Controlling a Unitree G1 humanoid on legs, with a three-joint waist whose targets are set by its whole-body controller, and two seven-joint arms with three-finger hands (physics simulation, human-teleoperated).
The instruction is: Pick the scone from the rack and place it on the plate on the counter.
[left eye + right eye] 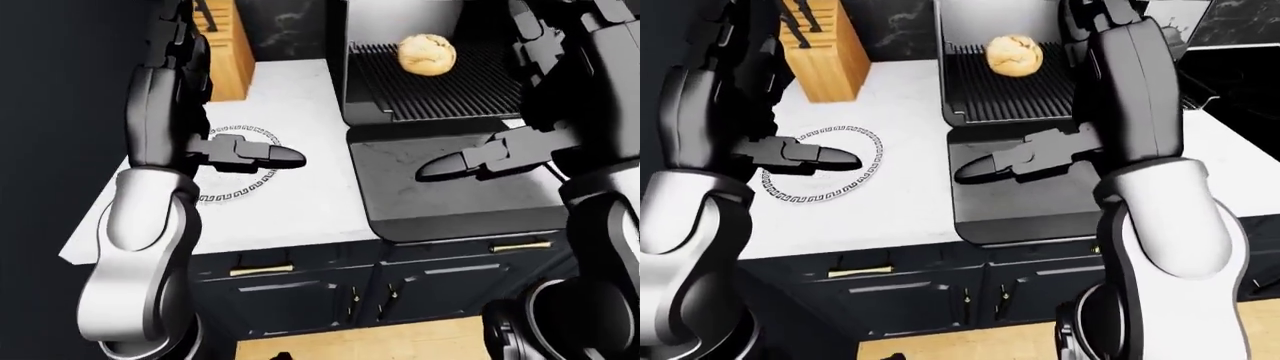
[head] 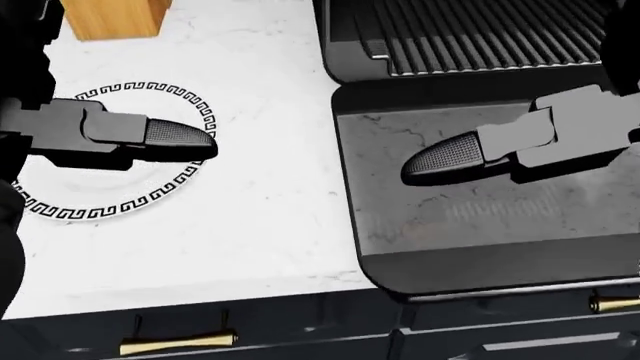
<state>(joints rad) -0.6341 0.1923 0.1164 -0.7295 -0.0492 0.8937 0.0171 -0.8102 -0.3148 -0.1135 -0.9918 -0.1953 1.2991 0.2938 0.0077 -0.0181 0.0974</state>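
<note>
The fingers (image 2: 180,139) of the left hand (image 2: 110,139) lay straight and together, released, holding nothing, hovering over the right part of the plate (image 1: 865,161). The fingers (image 2: 450,161) of the right hand (image 2: 520,150) were also extended and released, empty, hanging above the open oven door (image 2: 450,217), a dark flat panel jutting out past the counter's near edge.

The plate, white with a black key-pattern border, sat bare on the white marble counter (image 2: 270,210) near its left end, just beside a wooden knife block (image 1: 825,64) toward the far edge. The scone (image 1: 1014,55), round and golden, rested on the ribbed black rack (image 1: 1010,94) inside the oven, near the rack's far edge, well apart from both hands.

The step in hand looked like the reach for the scone, with no grasp begun. To do it well, the right hand would likely need to travel over the door and along the rack, spread its fingers before arrival, and close round the scone's sides gently, since a scone would probably crumble or roll if pinched off-centre. The left hand would do best to move clear of the plate.
</note>
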